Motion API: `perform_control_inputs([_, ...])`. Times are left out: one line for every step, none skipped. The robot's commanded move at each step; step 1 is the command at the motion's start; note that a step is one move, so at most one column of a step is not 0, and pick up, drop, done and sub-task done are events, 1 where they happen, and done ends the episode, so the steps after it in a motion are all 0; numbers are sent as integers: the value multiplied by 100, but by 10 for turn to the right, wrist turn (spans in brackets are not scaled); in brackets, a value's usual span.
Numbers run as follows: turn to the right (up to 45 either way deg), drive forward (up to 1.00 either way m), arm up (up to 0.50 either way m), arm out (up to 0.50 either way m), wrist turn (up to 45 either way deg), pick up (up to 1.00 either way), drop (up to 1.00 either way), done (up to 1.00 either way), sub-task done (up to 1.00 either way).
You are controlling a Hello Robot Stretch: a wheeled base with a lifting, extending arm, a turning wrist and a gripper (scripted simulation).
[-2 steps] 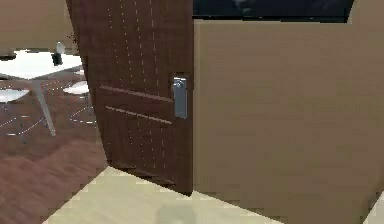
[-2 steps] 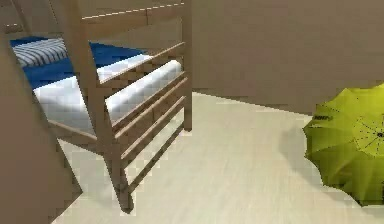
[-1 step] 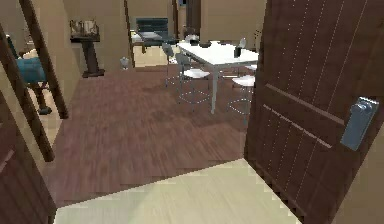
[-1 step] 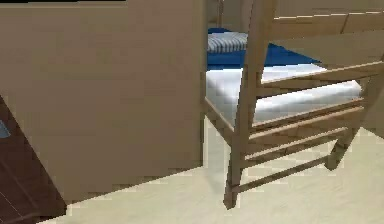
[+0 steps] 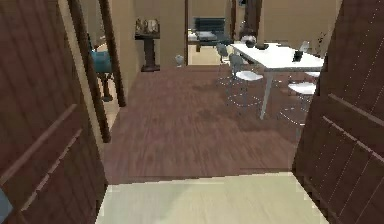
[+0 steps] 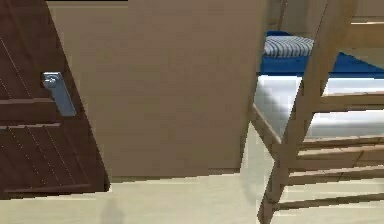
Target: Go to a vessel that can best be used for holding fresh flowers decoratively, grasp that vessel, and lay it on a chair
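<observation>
Once through swung-aside dark doors (image 5: pixel 40 140), head for pale vessel-like blob (image 5: pixel 179 61) on floor (image 5: pixel 190 115) beyond; chairs (image 5: pixel 240 72) tucked at white table (image 5: pixel 288 60), handy for laying. State of gripper fingers: cannot tell.

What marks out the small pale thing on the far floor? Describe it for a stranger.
Past the dark wooden doors lies a wood-floored room with a white dining table on the forward view's right. Near the far wall, just right of a dark stand, a small pale rounded object sits alone on the floor, paler and lower than that stand.
</observation>
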Motion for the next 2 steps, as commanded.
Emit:
perform_control_inputs([0,100,0,0,0,0,0,0,0])
perform_control_inputs([0,100,0,0,0,0,0,0,0])
